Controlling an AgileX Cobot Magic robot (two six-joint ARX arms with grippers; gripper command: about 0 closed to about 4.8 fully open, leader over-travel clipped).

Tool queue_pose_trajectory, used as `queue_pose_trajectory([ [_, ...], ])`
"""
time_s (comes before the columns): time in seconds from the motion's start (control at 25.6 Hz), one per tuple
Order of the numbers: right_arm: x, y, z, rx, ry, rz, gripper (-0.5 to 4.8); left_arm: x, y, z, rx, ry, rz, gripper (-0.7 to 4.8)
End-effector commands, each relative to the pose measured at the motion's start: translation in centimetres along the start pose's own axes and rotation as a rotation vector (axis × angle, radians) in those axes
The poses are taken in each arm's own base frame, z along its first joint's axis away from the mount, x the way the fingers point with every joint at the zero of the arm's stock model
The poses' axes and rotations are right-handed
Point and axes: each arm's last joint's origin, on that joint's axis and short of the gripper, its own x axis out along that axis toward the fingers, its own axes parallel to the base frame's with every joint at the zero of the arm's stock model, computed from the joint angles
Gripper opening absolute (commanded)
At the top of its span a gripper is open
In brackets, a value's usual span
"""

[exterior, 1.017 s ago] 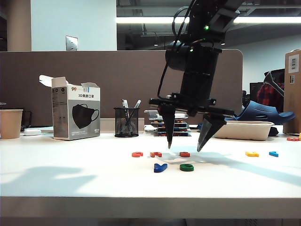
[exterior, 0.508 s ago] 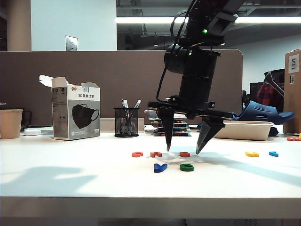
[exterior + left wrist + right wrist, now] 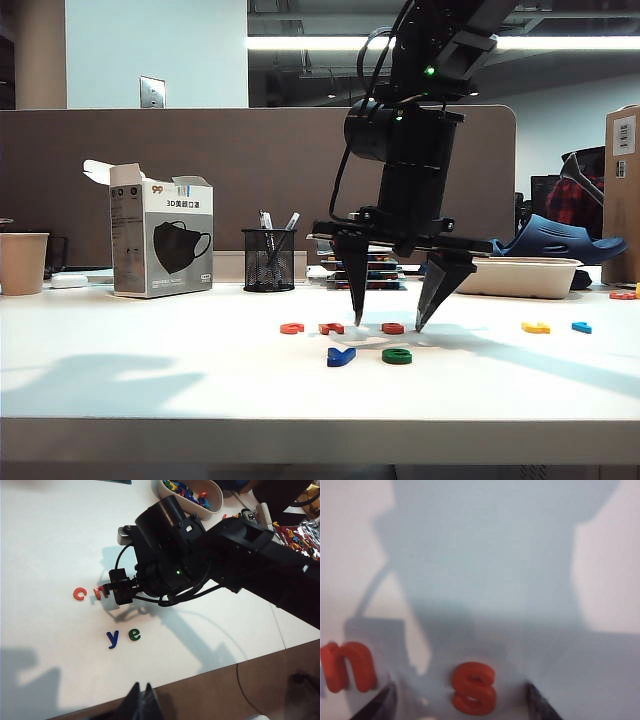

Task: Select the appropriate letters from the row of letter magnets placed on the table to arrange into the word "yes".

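The orange-red S (image 3: 473, 688) is lying on the white desk (image 3: 150, 390) directly between the two fingers of the right claw (image 3: 389, 322), which is standing spread wide with its tips poised just above the surface, touching nothing. The right arm is reaching steeply downward from above, claw pointing at the desk. Left of the S are lying an orange-red n (image 3: 347, 666) and an orange-red c (image 3: 80, 594). Nearer the front edge, the dark blue y (image 3: 340, 356) and green e (image 3: 397, 356) are sitting side by side. The left claw (image 3: 140, 704) is hanging over the desk's near edge, fingers pressed together, holding nothing.
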Motion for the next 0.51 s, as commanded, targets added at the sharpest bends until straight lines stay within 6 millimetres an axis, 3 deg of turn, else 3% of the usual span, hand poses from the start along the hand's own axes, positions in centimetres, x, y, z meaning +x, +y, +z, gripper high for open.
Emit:
queue_pose_trajectory([
  [0.04,1.15,-0.29,-0.7,0.003,0.072,-0.023,3.02,-0.18,-0.05,0.12,0.0,-0.013,-0.007,-0.05],
  [0.39,1.2,-0.18,-0.83,-0.003,0.073,-0.044,3.0,-0.16,-0.06,0.12,0.001,-0.013,-0.007,-0.05],
  [0.51,1.31,-0.25,-0.99,-0.003,0.089,-0.055,2.59,-0.16,-0.06,0.12,0.001,-0.013,-0.007,-0.05],
])
